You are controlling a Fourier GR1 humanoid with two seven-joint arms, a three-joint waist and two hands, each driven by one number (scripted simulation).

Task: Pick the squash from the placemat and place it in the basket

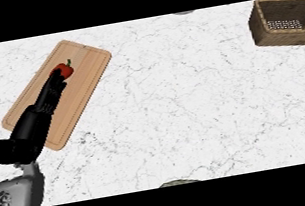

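Observation:
A small red vegetable with a green stem (66,68) lies at the far end of a wooden board (84,81) at the counter's upper left. My left hand (34,127) stretches along the board with its fingers (52,91) straight. The fingertips reach the vegetable's near side and hide part of it. They appear to touch it without curling round it. A brown wicker basket (290,21) stands at the far right corner, well away from the hand. My right hand shows nowhere.
The white marble counter (186,109) spreads between the board and the basket. A dull greenish object (180,182) peeks in at the bottom edge. A grey object (184,12) shows at the top edge. Wooden floor borders the counter on the left.

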